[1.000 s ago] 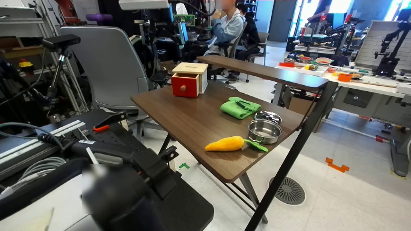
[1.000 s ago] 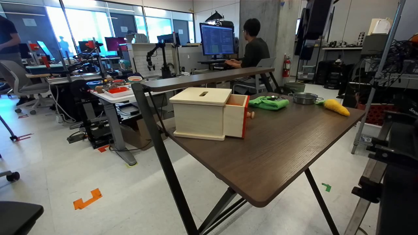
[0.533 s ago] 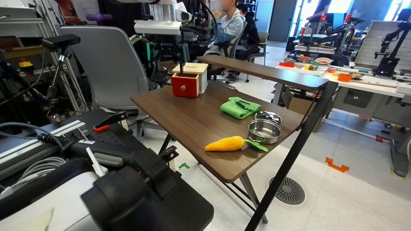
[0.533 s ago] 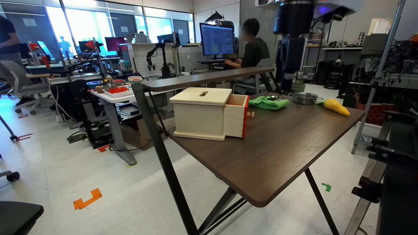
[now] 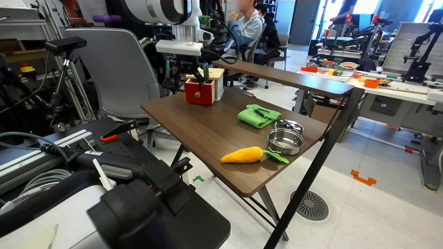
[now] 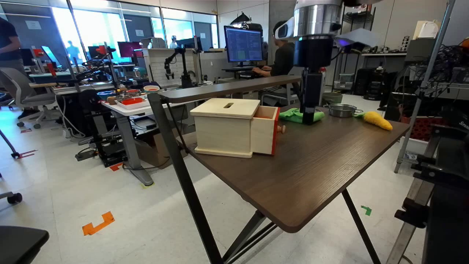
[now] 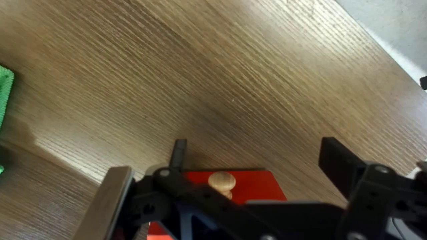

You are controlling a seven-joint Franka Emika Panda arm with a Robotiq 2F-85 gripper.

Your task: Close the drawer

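Note:
The drawer has a red front with a round wooden knob. It sits in a pale wooden box and is pulled partly out, as both exterior views show. The drawer's pale side shows too. My gripper hangs pointing down in front of the drawer front, apart from the knob. In an exterior view the gripper overlaps the drawer's top edge. In the wrist view the gripper is open and empty, its fingers wide apart. The red front and knob show below, partly hidden by the gripper.
A green cloth, a metal pot with a shiny lid behind it, and a yellow toy carrot lie on the brown table. A raised shelf runs along one table side. The box stands near a table end.
The arm and gripper have come down into view, lowering in front of the drawer and moving toward it. The drawer and the other things have not moved.

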